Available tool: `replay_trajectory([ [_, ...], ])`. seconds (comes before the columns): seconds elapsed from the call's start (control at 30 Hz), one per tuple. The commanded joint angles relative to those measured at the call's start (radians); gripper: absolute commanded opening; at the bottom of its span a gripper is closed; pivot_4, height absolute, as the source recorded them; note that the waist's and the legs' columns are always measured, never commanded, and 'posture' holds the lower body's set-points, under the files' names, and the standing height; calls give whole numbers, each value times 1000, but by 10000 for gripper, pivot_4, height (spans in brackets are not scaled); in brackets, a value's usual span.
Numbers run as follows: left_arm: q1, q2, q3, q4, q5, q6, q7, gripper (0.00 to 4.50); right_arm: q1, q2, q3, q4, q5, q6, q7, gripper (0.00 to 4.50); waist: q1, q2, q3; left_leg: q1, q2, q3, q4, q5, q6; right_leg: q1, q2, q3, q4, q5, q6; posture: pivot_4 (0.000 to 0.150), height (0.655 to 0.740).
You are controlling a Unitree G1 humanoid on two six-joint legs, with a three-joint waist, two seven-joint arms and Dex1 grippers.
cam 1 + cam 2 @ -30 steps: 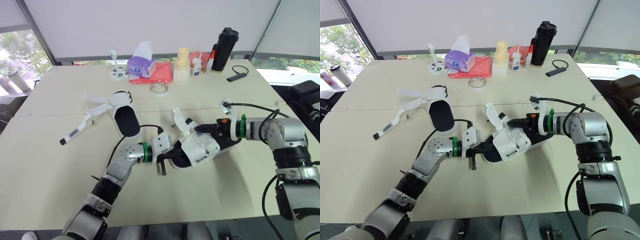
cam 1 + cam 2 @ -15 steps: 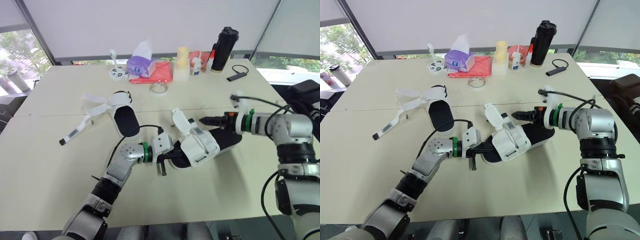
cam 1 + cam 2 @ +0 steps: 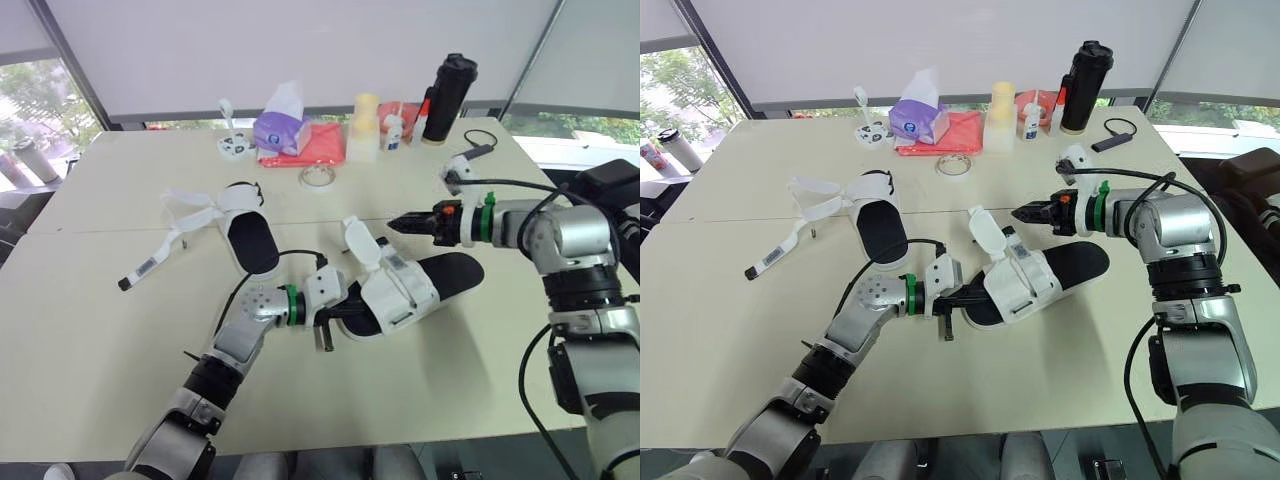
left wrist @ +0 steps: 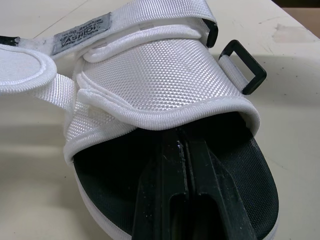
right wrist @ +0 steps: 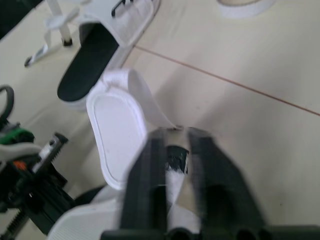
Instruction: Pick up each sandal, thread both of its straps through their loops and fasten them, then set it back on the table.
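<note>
**Fig.** Sandal (image 3: 400, 295) rests on table (image 3: 90, 300), toe end toward left gripper (image 4: 181, 145). Its fingers, pressed together, are thrust under white upper along footbed, likely to steady shoe for threading. Strap flap (image 3: 358, 238) stands upright, unfastened. Right gripper (image 3: 1023, 213) hovers near flap, not touching. Its fingers are slightly parted and empty, apparently poised to take flap. Second sandal (image 3: 250, 238) lies well apart, straps loose.

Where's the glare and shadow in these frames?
Left eye view: daylight at the windows beside the blind, no hard glare on the table, soft shadow under the sandal. Left wrist view: dark under the sandal's upper around the left claw, soft shadow on the table beside it. Right wrist view: faint shadow next to the raised strap flap.
</note>
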Motion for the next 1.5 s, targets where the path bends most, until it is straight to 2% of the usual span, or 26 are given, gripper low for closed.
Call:
replay_trajectory([
  [0.03,-1,3,-8,-11,6,-5,-3,0,-14,-28,31,7,-47,-60,46,377,0,0,0,0,0,0,0,0,0,0,0,0,0,0,0,1500,7400],
  [0.2,-2,8,-8,-11,8,-8,-3,0,-4,-39,107,21,-107,-114,131,377,-1,0,0,0,0,0,0,0,0,0,0,0,0,0,0,1500,7400],
  [0.57,0,9,-8,-12,8,-8,-1,0,10,-27,160,22,-156,-132,207,377,0,0,0,0,0,0,0,0,0,0,0,0,0,0,0,1500,7400],
  [0.77,3,10,-10,-14,10,-8,0,0,26,-36,246,19,-267,-217,215,377,0,0,0,0,0,0,0,0,0,0,0,0,0,0,0,1500,7400],
  [1.2,-8,18,1,-21,2,-11,-4,0,-17,-90,85,-8,-256,-190,138,377,1,0,0,0,0,0,0,0,0,0,0,0,0,0,0,1500,7400],
  [1.3,-16,22,3,-27,0,-12,-8,0,28,-132,53,-72,-247,-153,120,377,1,0,0,0,0,0,0,0,0,0,0,0,0,0,0,1500,7400],
  [1.5,-31,35,10,-39,-8,-8,-18,0,228,-215,4,-302,-216,-50,90,377,3,0,0,0,0,0,-1,0,0,0,0,0,0,0,0,1500,7400],
])
